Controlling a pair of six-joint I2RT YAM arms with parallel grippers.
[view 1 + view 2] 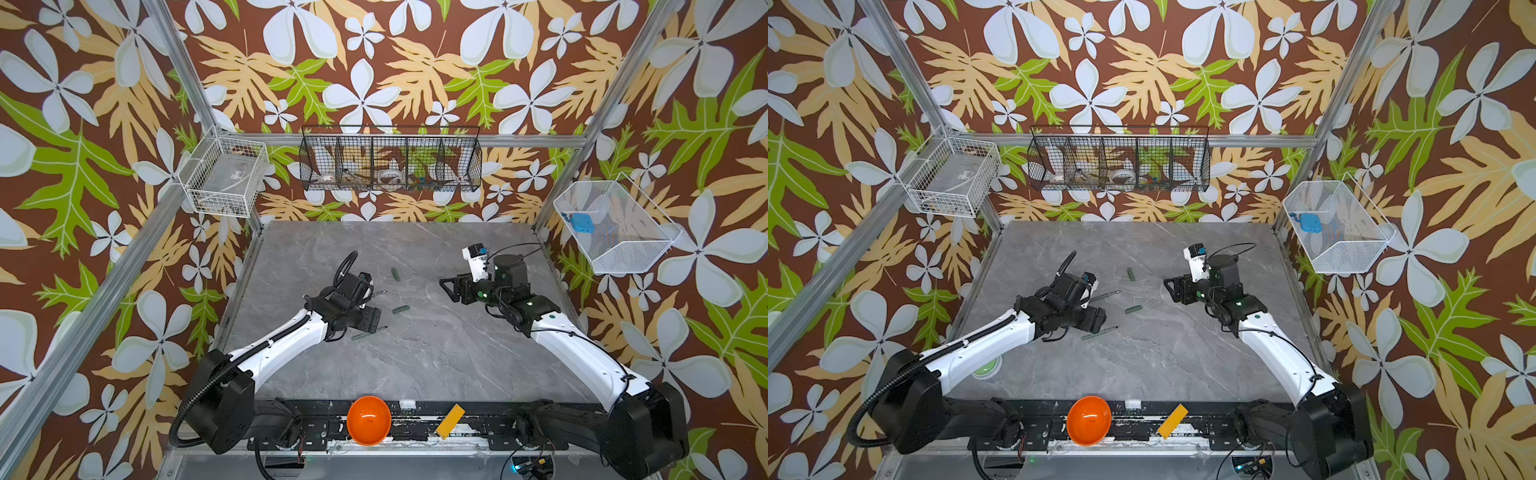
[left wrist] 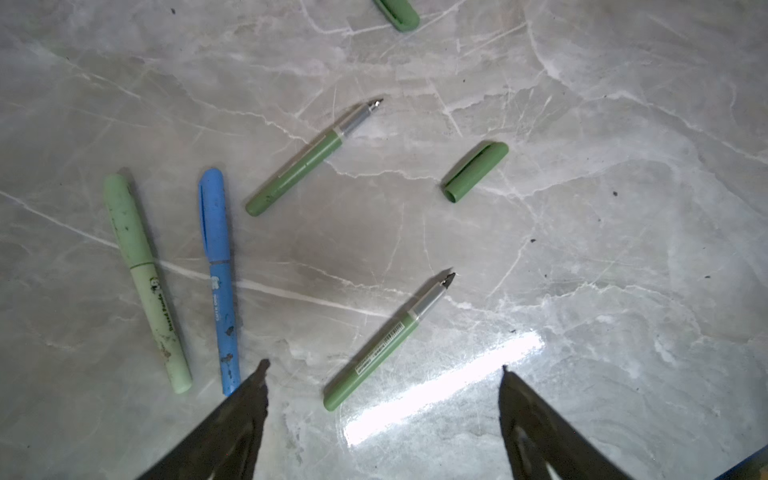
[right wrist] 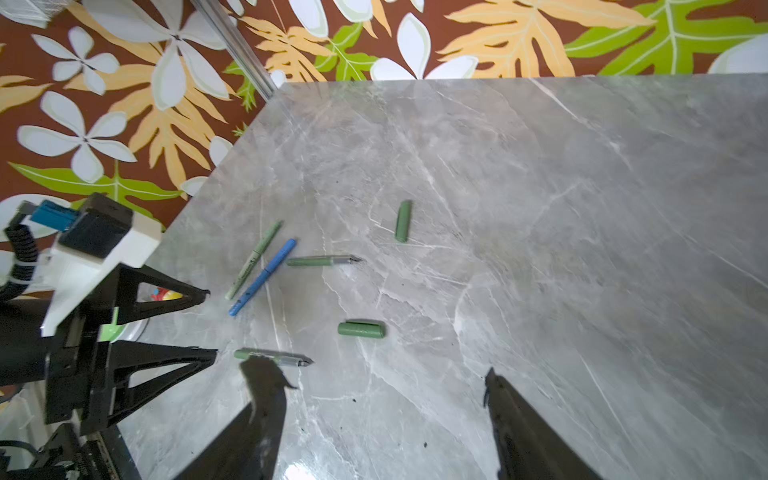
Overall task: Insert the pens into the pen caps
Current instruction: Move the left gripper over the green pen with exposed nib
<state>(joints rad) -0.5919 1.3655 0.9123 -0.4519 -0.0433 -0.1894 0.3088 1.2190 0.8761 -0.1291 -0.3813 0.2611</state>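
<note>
Nearest to us sits an orange bowl [image 1: 368, 419] on the front rail. Past it is the grey table [image 1: 415, 365], and all the pens and caps lie flat on it.

On the left, our left gripper [image 2: 384, 368] hangs over the pens. Its jaws are wide apart and hold nothing. Under that arm lie a pale pen [image 2: 145, 282] and a blue pen [image 2: 218, 282], side by side. Both have their caps on already.

Next come 2 with bare tips. We see a far green pen [image 2: 297, 172] and a near green pen [image 2: 374, 357], which lies right below the jaws. To their right lie the near cap [image 1: 401, 309] and the far cap [image 1: 395, 274], apart from each other.

Our right gripper [image 3: 370, 372] waits well off to the right. Its jaws are spread wide and empty too.

We think the pens are light, stiff and smooth, so they may roll or slip. We would grab a pen around the middle of its fat green part, never the thin tip. We would hold a cap near its closed end, so the hole stays free.
</note>
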